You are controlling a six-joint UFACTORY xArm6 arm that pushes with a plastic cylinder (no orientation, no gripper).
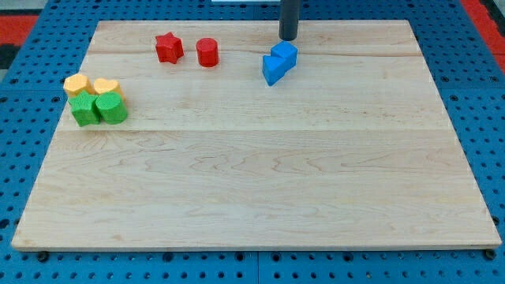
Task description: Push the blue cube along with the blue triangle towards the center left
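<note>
The blue cube [284, 54] and the blue triangle [272, 69] sit touching each other near the view's top, a little right of centre, on the wooden board [252, 173]. The cube is up and to the right of the triangle. My tip [288, 37] is at the view's top, just above the blue cube, very close to it or touching it.
A red star [168, 47] and a red cylinder [207, 52] lie at the top left. At the left edge sit a yellow hexagon-like block [76, 84], a yellow heart [105, 86], a green block [84, 110] and a green cylinder [111, 108], clustered together.
</note>
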